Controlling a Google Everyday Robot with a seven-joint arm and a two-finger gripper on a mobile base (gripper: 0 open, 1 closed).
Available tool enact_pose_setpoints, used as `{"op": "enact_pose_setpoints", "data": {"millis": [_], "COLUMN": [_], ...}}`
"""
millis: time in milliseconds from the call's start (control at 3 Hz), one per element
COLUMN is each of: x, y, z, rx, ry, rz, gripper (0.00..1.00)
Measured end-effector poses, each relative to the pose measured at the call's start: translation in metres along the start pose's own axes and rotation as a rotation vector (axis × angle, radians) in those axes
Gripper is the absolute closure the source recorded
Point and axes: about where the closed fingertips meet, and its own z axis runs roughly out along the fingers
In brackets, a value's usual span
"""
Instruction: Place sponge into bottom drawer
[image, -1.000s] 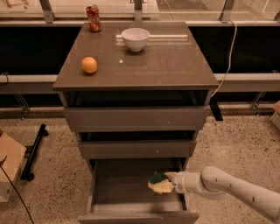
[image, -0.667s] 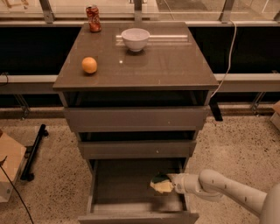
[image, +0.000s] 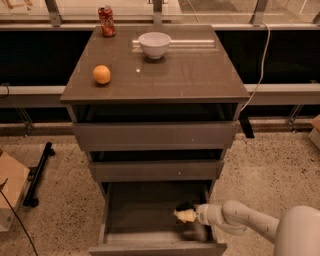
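Observation:
The bottom drawer (image: 140, 212) of the grey-brown cabinet is pulled open, and its flat floor shows. My gripper (image: 190, 216) reaches in from the right on a white arm (image: 240, 220). It sits low over the right side of the drawer floor. It is opening to let go of the sponge (image: 183, 211), a small block with a dark top over pale yellow foam. The sponge is inside the drawer, close to the floor near the right wall. I cannot tell whether it touches the floor.
The two upper drawers (image: 155, 135) stand partly open above. On the cabinet top are an orange (image: 102, 74), a white bowl (image: 154, 44) and a red can (image: 106, 21). A cardboard box (image: 9, 192) and a black bar (image: 39, 172) lie on the floor at left.
My gripper has moved down and slightly toward the drawer's front with the sponge, deeper into the bottom drawer.

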Motion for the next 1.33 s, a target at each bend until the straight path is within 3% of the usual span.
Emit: {"op": "enact_pose_setpoints", "data": {"millis": [667,1000,1333], "x": [0.038,0.038,0.038], "y": [-0.021,-0.018,-0.018], "z": [0.044,0.045,0.045], "rx": [0.043,0.039,0.039], "ry": [0.008,0.009,0.009], "rz": [0.176,0.173,0.173], "gripper": [0.19,0.00,0.00]}}
